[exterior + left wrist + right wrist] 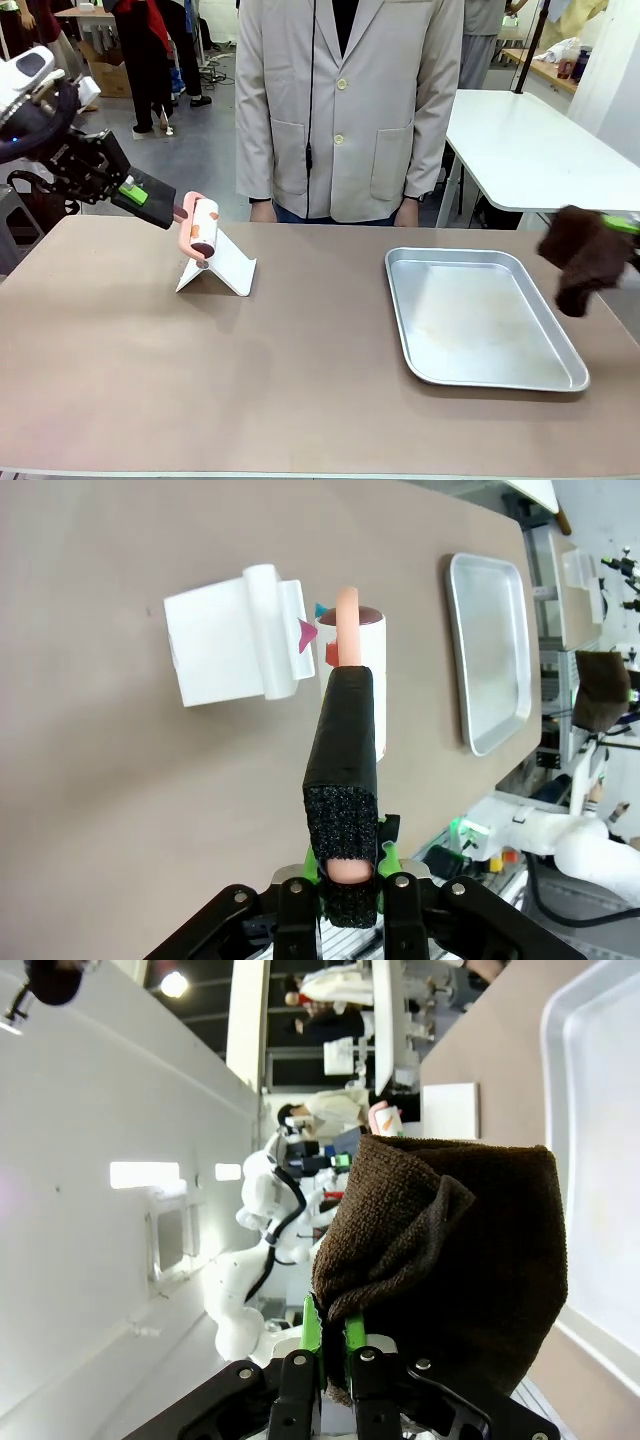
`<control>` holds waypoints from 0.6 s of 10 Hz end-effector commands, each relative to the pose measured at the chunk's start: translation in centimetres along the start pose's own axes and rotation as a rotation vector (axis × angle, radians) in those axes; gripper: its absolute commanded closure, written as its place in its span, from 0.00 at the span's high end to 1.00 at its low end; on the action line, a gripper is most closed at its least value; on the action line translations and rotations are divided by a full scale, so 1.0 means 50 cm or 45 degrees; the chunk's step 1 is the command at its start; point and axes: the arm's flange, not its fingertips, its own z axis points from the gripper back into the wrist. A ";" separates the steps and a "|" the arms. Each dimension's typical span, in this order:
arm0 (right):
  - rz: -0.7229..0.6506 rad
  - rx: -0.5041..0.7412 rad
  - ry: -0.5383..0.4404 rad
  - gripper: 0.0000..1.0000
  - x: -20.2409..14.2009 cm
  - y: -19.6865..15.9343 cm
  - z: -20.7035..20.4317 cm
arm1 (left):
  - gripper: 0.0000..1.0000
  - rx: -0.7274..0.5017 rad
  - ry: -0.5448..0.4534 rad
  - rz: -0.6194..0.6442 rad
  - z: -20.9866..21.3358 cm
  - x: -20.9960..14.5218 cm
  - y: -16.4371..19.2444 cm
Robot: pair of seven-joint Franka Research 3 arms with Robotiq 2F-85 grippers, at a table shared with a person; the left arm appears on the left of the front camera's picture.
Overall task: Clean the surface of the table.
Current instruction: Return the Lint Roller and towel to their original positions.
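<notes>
Above the brown worktop (250, 370), the left claw (340, 880) was clamped on the pink handle of one lint roller (203, 228), held just over one white stand (222, 265). At the right edge, the right claw (330, 1345) was clamped on one dark brown cloth (580, 250), hanging beside one metal tray (480, 320) resting on the worktop.

Robot lab — white worktables (530, 140), cardboard boxes (105, 70), floor cables
</notes>
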 end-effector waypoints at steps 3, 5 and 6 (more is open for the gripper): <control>0.046 -0.065 0.023 0.10 0.072 -0.032 -0.336 | 0.22 0.173 0.137 -0.055 -0.008 0.108 -0.058; 0.070 -0.128 0.078 0.10 0.076 -0.067 -0.453 | 0.22 0.208 0.160 -0.062 -0.037 0.123 -0.091; 0.099 -0.154 0.086 0.10 0.077 -0.090 -0.498 | 0.22 0.221 0.163 -0.057 -0.058 0.127 -0.100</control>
